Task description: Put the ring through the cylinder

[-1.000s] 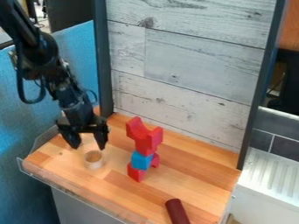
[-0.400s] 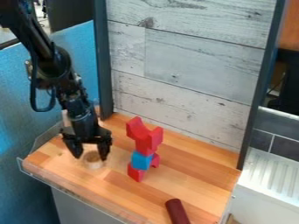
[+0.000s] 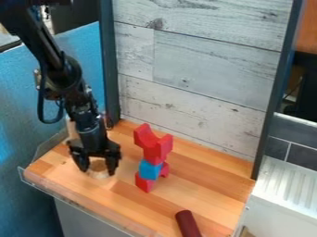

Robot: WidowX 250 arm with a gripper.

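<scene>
My gripper [image 3: 97, 169] at left, over the wood top [image 3: 123, 198], fingers spread. Ring [image 3: 98, 175] sits low between the tips; can't tell if they touch it. Cylinder [image 3: 188, 224] lies on its side near the front edge, well apart. Red and blue blocks [image 3: 150, 170] stacked between ring and cylinder.

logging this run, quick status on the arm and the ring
Fingers open, straddling pale ring. Ring not on dark red cylinder. Stacked red and blue blocks stand between them.
</scene>
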